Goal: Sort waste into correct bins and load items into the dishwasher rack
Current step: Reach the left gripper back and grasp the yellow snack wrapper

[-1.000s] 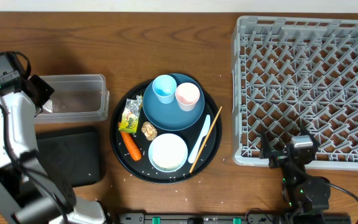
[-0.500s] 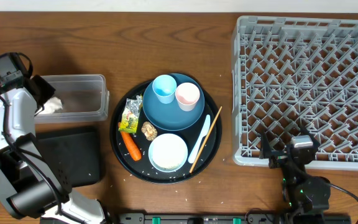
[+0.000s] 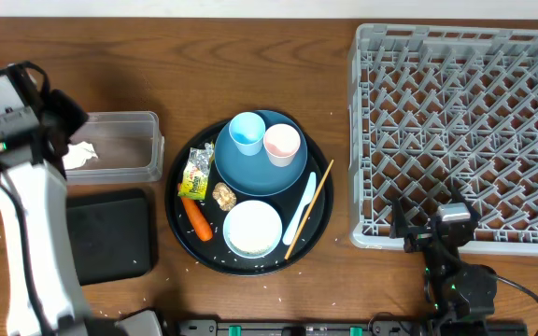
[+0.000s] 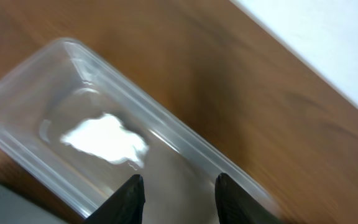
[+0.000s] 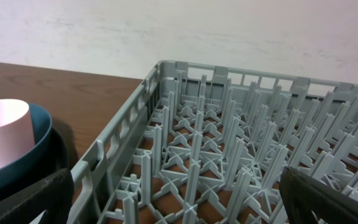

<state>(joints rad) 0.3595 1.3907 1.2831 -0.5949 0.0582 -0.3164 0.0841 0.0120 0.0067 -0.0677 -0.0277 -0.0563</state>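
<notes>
Since the crumpled white paper (image 3: pixel 79 155) lies inside the clear tub (image 3: pixel 148 118), toward its 9 o'clock end, and the left gripper (image 4: pixel 179 196) hangs above it with jaws parted and nothing between them, the step in hand looks like clearing away from the drop. Doing it well means lifting straight up first, so the fingers neither catch the tub's rim nor drag the paper out, then swinging toward 3 o'clock to the round black tray (image 3: pixel 180 219). There the yellow-green wrapper (image 3: pixel 195 175), carrot (image 3: pixel 197 217) and brown food piece (image 3: pixel 223 195) sit along its 8 to 9 o'clock side. The wrapper lies tight against the dark blue plate (image 3: pixel 260 163), so a pinch from its outer edge seems safest. The right gripper (image 5: pixel 179 208) rests spread wide and empty at the 6 o'clock edge of the dishwasher rack (image 3: pixel 465 121), well apart from this work.
</notes>
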